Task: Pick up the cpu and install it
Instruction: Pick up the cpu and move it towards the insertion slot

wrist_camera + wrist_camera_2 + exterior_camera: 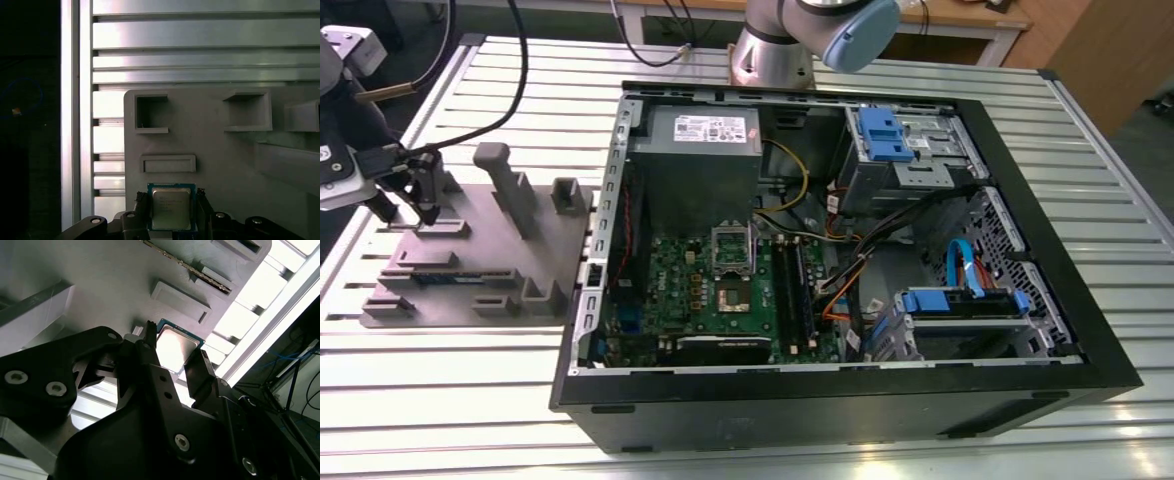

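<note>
Hand (404, 215) is pinching the cpu (171, 209), hovering low by the desk's (454, 400) edge on the exterior view's left! Open computer case (854, 410) is sitting mid-desk, motherboard facing up. Grey tray (480, 270) is lying just beside the case, towards that edge. Cpu is showing its silver top at the tray's outer corner, black fingers (201, 202) pressing two opposite sides.
</note>
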